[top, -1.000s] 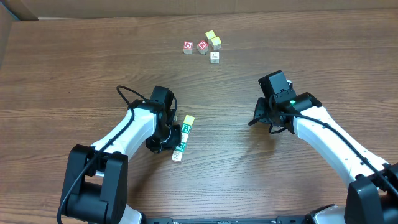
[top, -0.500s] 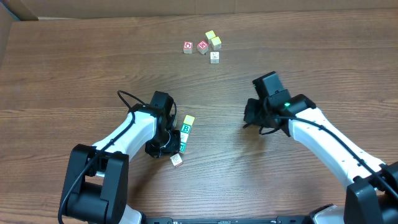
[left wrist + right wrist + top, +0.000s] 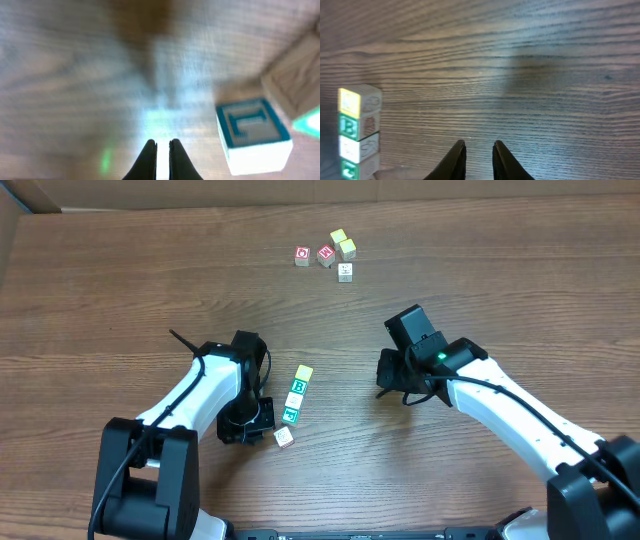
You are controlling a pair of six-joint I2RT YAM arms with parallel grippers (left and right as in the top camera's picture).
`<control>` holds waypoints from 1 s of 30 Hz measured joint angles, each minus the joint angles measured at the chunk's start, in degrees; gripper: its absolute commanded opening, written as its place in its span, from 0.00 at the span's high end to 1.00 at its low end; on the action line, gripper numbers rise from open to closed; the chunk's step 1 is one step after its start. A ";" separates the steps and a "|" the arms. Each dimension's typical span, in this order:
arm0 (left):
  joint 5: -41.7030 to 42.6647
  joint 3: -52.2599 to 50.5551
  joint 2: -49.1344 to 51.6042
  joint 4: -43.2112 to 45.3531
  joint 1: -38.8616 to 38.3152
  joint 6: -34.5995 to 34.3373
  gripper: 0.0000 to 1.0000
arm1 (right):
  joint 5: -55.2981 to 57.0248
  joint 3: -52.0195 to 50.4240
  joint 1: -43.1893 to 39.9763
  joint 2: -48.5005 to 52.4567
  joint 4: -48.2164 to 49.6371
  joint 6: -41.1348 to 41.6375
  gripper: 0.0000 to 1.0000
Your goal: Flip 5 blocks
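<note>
Brown wood-grain table (image 3: 120, 300) carried the whole scene, with the work gathered toward its near edge. Closest to that edge, a loose block (image 3: 284, 437) sat skewed and apart from the near end of the row (image 3: 296, 394), just beside the left claw (image 3: 162, 150). That claw was clenched on nothing, its tips pressed almost together low over the wood. A closed tip probably served as a prod here, since each cube was far smaller than the claw and awkward to pinch.

Four more blocks stood touching in a straight line running away from the near edge, with a green face nearest, then a whitish one, a green B and a yellow top. With the stray cube they made up five, and the skewed one was held by neither claw.

Farther toward the right edge, the right claw (image 3: 478, 150) hung with its tips narrowly parted and nothing between them. It was well apart from the row, which lay at the left margin of its wrist view, and it seemed placed to wait its turn.

Near the far edge, a red-printed cube (image 3: 302, 256) and its red-printed twin (image 3: 326, 254) sat beside three pale cubes (image 3: 347, 249), well away from both arms.
</note>
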 measured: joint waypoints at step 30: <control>7.28 -4.81 -0.90 15.82 0.00 -7.48 0.96 | 0.02 -0.02 0.46 3.54 0.35 0.02 0.79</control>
